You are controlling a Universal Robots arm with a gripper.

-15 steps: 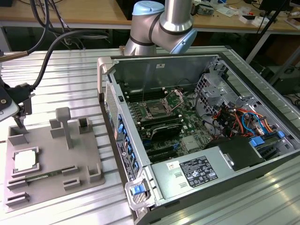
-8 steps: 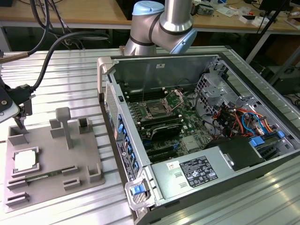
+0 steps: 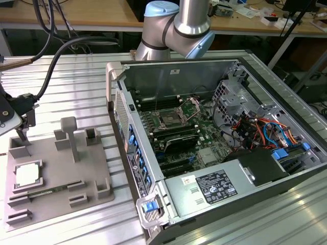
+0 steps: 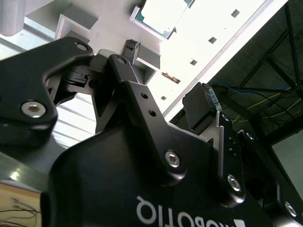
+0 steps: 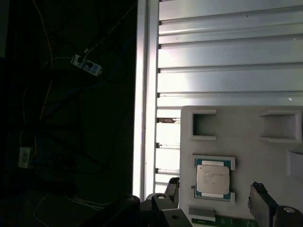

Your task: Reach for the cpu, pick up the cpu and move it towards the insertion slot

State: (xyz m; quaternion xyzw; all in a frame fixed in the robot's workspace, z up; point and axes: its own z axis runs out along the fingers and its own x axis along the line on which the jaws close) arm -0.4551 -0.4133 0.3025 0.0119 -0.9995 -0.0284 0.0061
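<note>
The cpu point(image 3: 28, 174) is a pale square chip lying flat in a recess of the grey plastic fixture point(image 3: 76, 173) at the exterior view's left. My gripper point(image 3: 22, 133) hangs above the fixture's far corner, a little beyond the chip and not touching it. In the first wrist view the cpu point(image 5: 214, 178) lies between the two spread fingers of the open gripper point(image 5: 214, 187). The second wrist view shows the cpu point(image 4: 163, 14) past the gripper point(image 4: 165, 75), which holds nothing. The insertion slot point(image 3: 168, 120) sits on the green board inside the open computer case.
The open computer case point(image 3: 115, 97) stands right of the fixture, with cables and a drive cage inside. Upright grey posts point(image 3: 69, 135) rise from the fixture near the gripper. A green memory stick point(image 3: 36, 193) lies in a fixture slot. The table edge point(image 5: 144, 94) drops off beside the fixture.
</note>
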